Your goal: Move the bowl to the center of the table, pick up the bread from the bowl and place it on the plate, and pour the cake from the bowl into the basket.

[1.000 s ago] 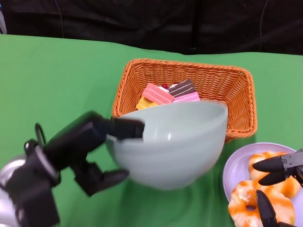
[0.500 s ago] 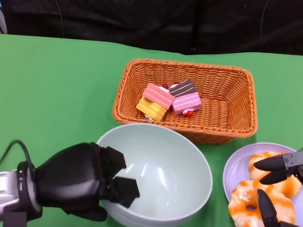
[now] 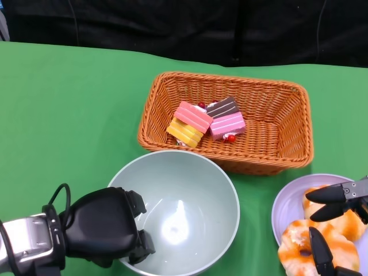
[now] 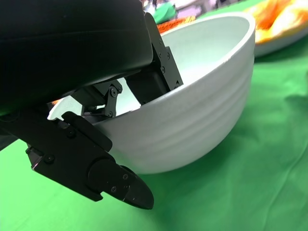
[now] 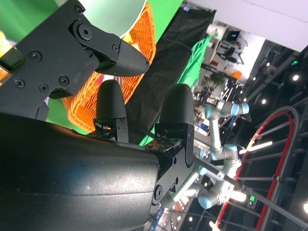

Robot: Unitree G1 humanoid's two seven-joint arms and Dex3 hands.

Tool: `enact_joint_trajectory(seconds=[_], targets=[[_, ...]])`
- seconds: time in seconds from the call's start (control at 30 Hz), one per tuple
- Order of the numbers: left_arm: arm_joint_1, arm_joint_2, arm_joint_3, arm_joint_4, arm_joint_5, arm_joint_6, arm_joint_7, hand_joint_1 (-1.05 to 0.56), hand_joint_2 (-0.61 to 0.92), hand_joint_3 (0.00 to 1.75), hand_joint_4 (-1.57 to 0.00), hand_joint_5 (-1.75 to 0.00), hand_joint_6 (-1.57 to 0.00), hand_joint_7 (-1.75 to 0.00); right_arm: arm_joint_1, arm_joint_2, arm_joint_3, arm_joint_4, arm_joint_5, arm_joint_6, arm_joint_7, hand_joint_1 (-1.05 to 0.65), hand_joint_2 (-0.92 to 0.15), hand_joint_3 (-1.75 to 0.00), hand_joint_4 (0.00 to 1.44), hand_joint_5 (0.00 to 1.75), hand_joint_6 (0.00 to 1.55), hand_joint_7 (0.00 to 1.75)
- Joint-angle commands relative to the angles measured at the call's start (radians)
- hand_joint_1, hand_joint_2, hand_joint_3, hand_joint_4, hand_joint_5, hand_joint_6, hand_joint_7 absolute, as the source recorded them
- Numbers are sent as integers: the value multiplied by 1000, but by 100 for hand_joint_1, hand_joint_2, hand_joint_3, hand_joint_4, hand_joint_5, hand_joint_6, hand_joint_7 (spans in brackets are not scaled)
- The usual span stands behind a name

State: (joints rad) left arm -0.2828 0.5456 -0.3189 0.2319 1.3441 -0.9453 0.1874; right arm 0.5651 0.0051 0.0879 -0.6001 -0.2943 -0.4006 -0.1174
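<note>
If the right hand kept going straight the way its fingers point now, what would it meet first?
Probably the bowl: in the head view the right hand hovers over the plate with fingers aimed toward it. Height is unclear, so it may pass above the rim.

The left hand (image 3: pixel 106 227) is a rounded glossy black shell on a silver forearm (image 3: pixel 23 244) with a looping black cable (image 3: pixel 57 195); the fingers (image 5: pixel 77 45) carry small black screws.

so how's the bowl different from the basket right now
The bowl is round, smooth and pale green, while the basket is rectangular, woven and orange. The bowl holds nothing, whereas the basket holds the cake pieces. The left hand is letting go of the bowl's rim, with fingers inside and outside its wall; nothing touches the basket. Both sit upright on the green table.
</note>
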Motion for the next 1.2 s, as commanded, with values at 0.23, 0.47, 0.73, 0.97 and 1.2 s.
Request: enact_joint_trajectory(seconds=[0.23,0.47,0.73,0.97,1.2], targets=[[103,78,-55,-252,-290,210,-401,-46,91,6,-73,-8,-66,0,3,-29,50,-58,3,-9,50,-15,-43,-114,40,157,34,130],[137,132,-24,-415,-921,498,-877,-67,92,15,-35,0,-39,0,-8,-50,92,-86,0,39,96,-19,-41,-112,44,150,34,130],[106,172,67,-476,-1370,776,-1139,-84,92,19,-17,0,-23,0,-44,-79,116,-68,21,81,133,-21,-46,-104,46,142,34,125],[165,42,250,-529,-1756,1000,-1069,-68,92,12,-49,-19,-45,-11,-80,-85,125,-26,62,99,152,-19,-49,-99,44,141,33,123],[398,-301,316,-757,-1740,1132,-529,-27,80,47,-62,-135,-60,-93,-83,-63,139,8,41,95,117,-20,-51,-97,49,138,41,120]])
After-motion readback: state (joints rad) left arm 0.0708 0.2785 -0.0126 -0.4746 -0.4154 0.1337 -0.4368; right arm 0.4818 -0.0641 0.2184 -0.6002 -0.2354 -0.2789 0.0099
